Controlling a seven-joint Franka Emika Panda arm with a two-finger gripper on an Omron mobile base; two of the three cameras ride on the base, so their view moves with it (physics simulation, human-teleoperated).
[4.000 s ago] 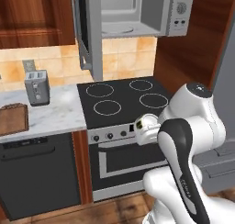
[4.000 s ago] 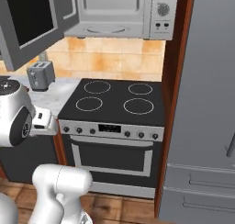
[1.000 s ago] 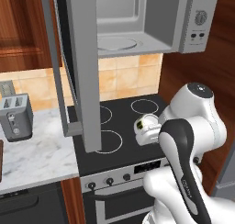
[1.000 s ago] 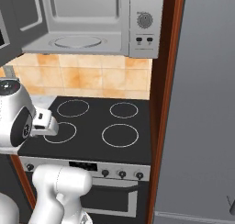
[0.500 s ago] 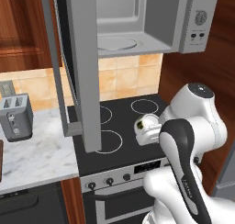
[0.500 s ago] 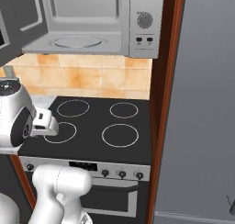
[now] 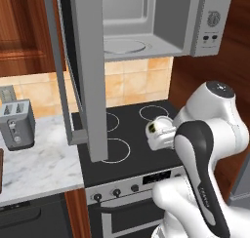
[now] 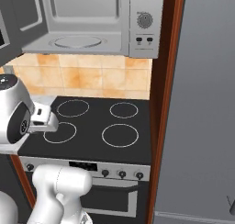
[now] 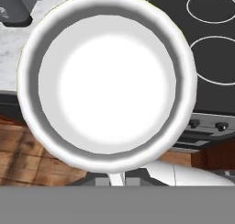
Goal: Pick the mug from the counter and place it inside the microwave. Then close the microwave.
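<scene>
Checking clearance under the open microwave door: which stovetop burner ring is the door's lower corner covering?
The front-left burner ring: the microwave door cuts across its left edge; the other three sit farther right or back.

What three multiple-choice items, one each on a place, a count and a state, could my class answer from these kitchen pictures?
1. Where is the microwave?
A. Above the stovetop
B. On the floor
C. On the counter beside the toaster

2. How many ring burners does the stovetop have?
A. Two
B. Four
C. Six

3. What is the state of the microwave door?
A. Shut
B. Swung open
C. Taken off

Answers:
1 A: in the right base view the microwave hangs over the black stovetop.
2 B: the right base view shows four white rings.
3 B: in the left base view the door stands out toward the camera and the bare cavity shows; the mug, seen from above in the hand view, is not in the cavity.
</scene>
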